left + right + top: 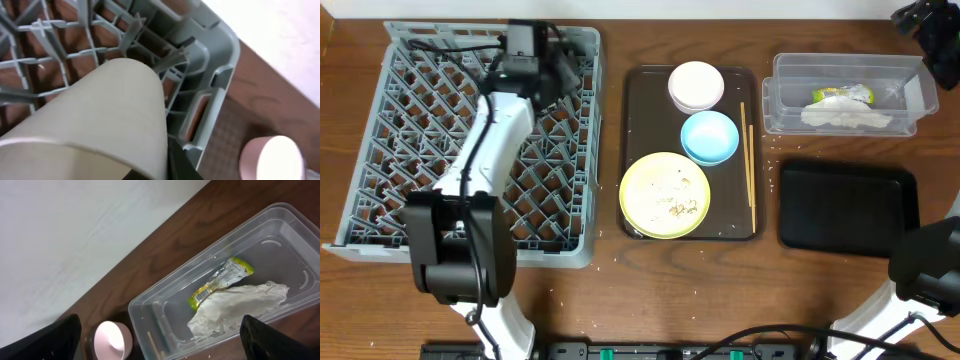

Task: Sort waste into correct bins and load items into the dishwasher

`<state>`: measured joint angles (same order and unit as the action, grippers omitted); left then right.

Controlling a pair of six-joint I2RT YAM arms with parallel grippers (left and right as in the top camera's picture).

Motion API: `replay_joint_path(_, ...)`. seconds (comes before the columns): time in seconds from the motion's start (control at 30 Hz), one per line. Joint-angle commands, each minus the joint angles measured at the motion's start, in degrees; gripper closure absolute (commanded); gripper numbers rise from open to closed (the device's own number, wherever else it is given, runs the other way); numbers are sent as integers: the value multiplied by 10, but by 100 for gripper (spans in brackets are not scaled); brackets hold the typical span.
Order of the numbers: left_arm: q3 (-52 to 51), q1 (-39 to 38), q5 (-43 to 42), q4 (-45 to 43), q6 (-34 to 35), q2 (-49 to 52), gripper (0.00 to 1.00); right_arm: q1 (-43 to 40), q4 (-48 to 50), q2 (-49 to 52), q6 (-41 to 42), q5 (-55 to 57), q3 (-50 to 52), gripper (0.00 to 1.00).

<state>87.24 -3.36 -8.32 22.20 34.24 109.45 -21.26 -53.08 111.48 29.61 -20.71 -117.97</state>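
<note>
While the dish rack (pixel 360 180) has only the white cup (pixel 100 115), clamped by the left gripper (pixel 548 72) over its corner, the serving tray (pixel 640 120) carries the yellow plate (pixel 665 195) with crumbs (pixel 680 205), blue bowl (pixel 709 137), pink bowl (pixel 696 86) and chopsticks (pixel 748 165), the clear tub (pixel 780 100) holds napkin (pixel 235 307) and wrapper (pixel 220 282), and the right gripper (pixel 160 342) gapes empty.

Even bright light; left wrist view blurred.

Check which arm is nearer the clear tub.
Right. The right arm hangs at the far right corner of the clear tub, jaws open. The left arm is over the dish rack, across the brown tray, jaws shut on the white cup.
</note>
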Motion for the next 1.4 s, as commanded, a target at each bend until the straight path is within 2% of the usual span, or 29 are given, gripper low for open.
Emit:
replay_joint_path(0.0,-11,38,-68,5,-3,-5,93,-4,-1,-10,4,3,-1,1)
replay_joint_path(0.13,-11,87,-158,4,3,-21,93,-5,-1,-10,4,3,-1,1)
replay_joint_path(0.27,-11,151,-292,10,9,-23,93,-4,-1,-10,3,3,-1,1)
replay_joint_path(0.47,-14,220,-408,47,23,-20,92,-4,-1,-10,4,3,-1,1)
replay_joint_path(0.6,-29,242,-448,48,36,-20,92,-4,-1,-10,3,3,-1,1)
replay_joint_path(0.9,-110,276,-453,24,46,-8,93,-4,-1,-10,3,3,-1,1)
replay_joint_path(1.1,-118,301,-445,24,46,-4,93,-4,-1,-10,3,3,-1,1)
replay_joint_path(1.23,-118,316,-384,54,46,-4,92,-4,-1,-10,4,3,-1,1)
replay_joint_path(1.37,-120,320,-358,65,10,-3,92,-4,-1,-10,3,3,-1,1)
